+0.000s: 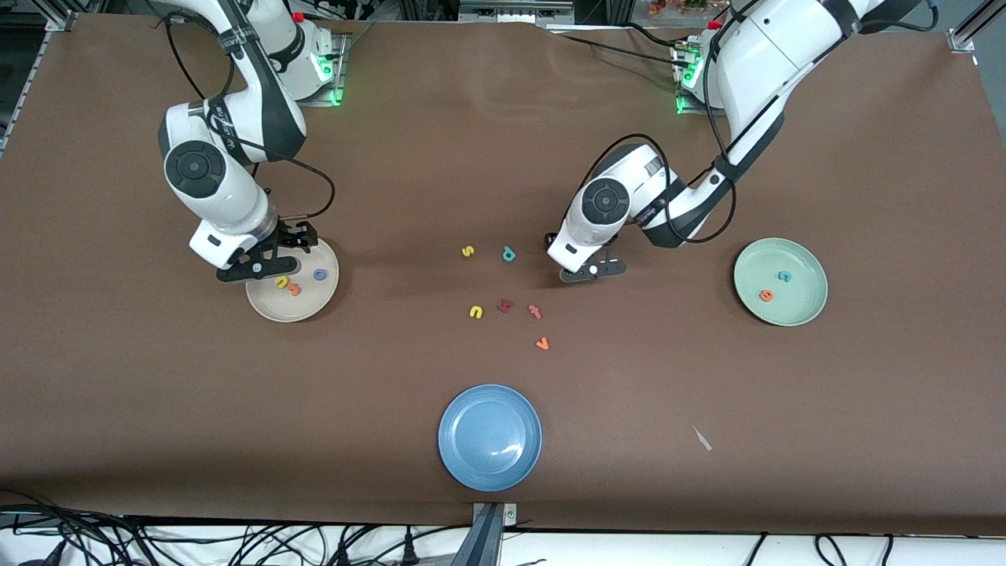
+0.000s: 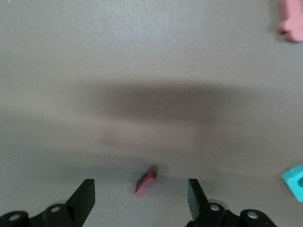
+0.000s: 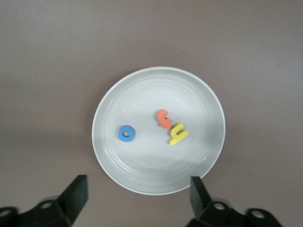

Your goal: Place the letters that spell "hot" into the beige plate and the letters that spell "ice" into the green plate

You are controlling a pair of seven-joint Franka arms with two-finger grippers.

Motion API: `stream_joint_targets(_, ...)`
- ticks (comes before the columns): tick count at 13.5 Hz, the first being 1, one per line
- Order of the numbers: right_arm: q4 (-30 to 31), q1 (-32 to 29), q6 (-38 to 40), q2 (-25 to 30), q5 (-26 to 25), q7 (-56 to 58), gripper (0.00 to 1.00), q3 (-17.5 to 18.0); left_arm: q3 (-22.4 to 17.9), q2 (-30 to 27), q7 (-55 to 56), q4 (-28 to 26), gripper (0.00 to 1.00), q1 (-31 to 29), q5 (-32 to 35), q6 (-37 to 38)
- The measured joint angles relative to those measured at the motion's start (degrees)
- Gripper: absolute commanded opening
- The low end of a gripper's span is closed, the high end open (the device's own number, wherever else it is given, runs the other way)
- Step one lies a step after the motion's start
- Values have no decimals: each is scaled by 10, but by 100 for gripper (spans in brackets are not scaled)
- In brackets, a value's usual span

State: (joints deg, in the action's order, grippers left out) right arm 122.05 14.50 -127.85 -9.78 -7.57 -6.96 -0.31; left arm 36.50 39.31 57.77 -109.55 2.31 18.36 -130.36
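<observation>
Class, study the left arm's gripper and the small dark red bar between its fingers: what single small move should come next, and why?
Probably the left gripper should close on the dark red i. Its fingers stand open on either side of that bar on the table, and the green plate holds only the teal c and orange e, so "ice" lacks its i.

Even overhead light, soft shadows, left wrist view blurred

The right gripper (image 1: 263, 267) hangs at middle left of the front view, fingers spread wide and empty (wrist bent steeply down). The left gripper (image 1: 593, 270) sits low at centre right, fingers parted.
</observation>
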Motion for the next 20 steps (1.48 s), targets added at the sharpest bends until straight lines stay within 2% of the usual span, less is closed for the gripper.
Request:
stream_joint_targets(2,-33,0,21,6,21,0,100,0,0,7,7,0,72,2,1,-2)
stream_joint_targets(4,-96,-1,90,12,54,7,100,0,0,10,13,0,59,6,1,-2)
stream_joint_targets(6,-167,-2,173,19,66,9,100,0,-1,10,18,0,53,7,1,-2)
stream_joint_targets(9,-244,-13,273,26,67,26,100,-1,-3,11,25,0,51,8,1,-2)
stream_joint_targets(11,-272,-35,314,27,67,72,100,-5,-5,11,26,0,41,8,1,-2)
stream_joint_targets(13,-292,-49,343,27,67,112,100,-28,-6,11,26,1,27,8,1,-3)
stream_joint_targets(14,-300,-52,355,27,69,127,100,-42,-6,11,26,2,23,8,1,-4)
stream_joint_targets(17,-324,-56,383,27,73,140,100,-61,-6,11,26,2,1,8,1,-5)
stream_joint_targets(20,-340,-55,390,22,80,140,100,-61,-6,11,26,2,0,8,1,-5)
